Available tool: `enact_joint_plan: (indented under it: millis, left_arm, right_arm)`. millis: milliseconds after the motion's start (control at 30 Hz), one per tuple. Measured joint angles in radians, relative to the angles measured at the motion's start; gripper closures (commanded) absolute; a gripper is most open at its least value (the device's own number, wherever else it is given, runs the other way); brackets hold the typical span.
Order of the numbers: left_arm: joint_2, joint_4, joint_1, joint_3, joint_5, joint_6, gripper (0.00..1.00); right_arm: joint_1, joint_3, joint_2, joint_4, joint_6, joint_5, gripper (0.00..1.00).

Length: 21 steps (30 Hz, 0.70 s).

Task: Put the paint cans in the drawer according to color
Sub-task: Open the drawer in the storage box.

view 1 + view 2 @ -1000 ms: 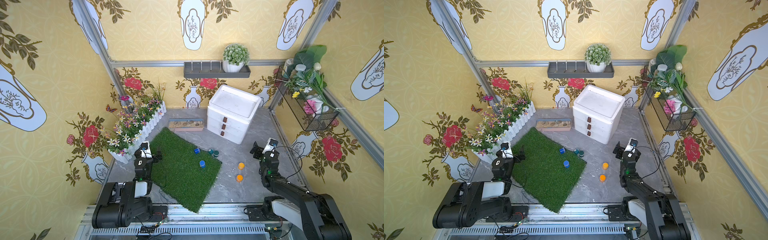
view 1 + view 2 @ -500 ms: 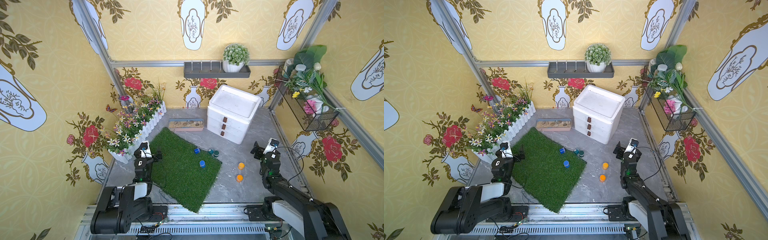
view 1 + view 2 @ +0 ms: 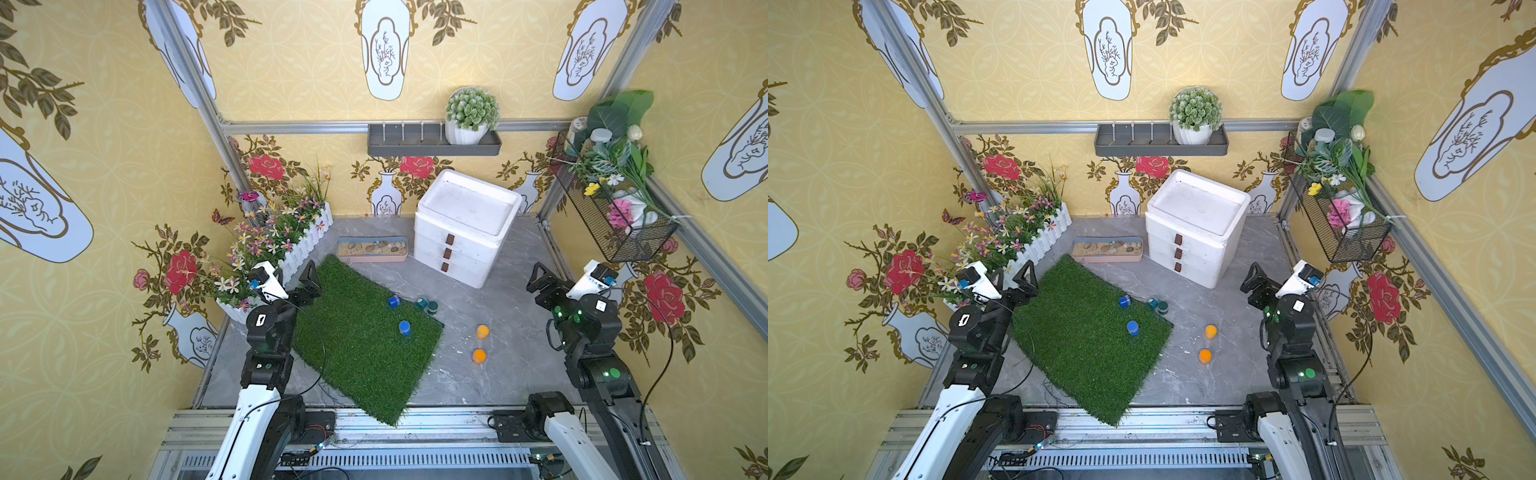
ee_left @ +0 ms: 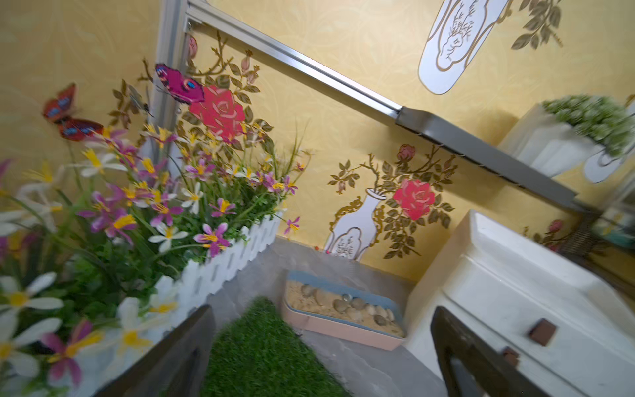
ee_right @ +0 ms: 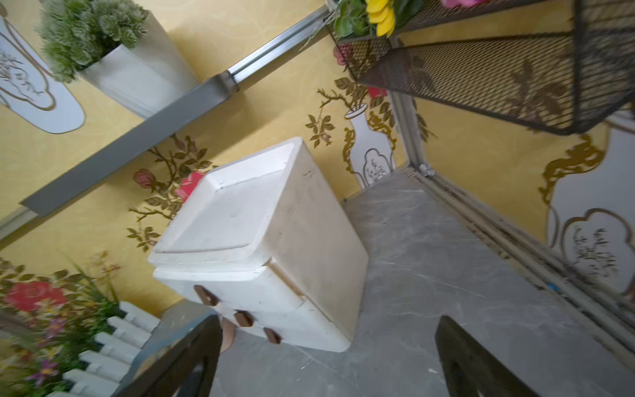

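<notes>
The left gripper (image 3: 1013, 276), centre left, and right gripper (image 3: 1260, 282), centre right, have jaws spread wide, holding nothing. The paint cans (image 3: 404, 327) lie below the drawer (image 3: 457, 249).

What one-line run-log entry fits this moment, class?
left gripper open, empty | right gripper open, empty | all six paint cans outside white foam drawer chest
</notes>
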Motion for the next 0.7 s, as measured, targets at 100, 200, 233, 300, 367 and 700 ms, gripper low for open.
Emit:
enact_joint_plan:
  millis: [100, 200, 233, 300, 367, 700]
  left_arm:
    - [0.077, 0.007, -0.008, 0.047, 0.12, -0.153, 0.0]
    - [0.199, 0.011, -0.071, 0.099, 0.23, -0.267, 0.01]
    - [0.256, 0.016, -0.11, 0.132, 0.262, -0.287, 0.02]
    - [0.362, 0.024, -0.183, 0.195, 0.315, -0.308, 0.03]
    - [0.469, 0.026, -0.249, 0.269, 0.346, -0.311, 0.03]
    - [0.941, -0.037, -0.52, 0.633, 0.373, -0.254, 0.14]
  right_arm:
    - [0.03, 0.015, 0.015, -0.02, 0.054, -0.156, 0.03]
    - [0.106, 0.068, 0.066, -0.034, 0.064, -0.272, 0.03]
    - [0.138, 0.101, 0.098, -0.047, 0.063, -0.289, 0.03]
    - [0.197, 0.164, 0.162, -0.071, 0.05, -0.319, 0.03]
    - [0.248, 0.226, 0.227, -0.1, 0.032, -0.323, 0.03]
    - [0.365, 0.356, 0.377, -0.168, 0.094, -0.235, 0.03]
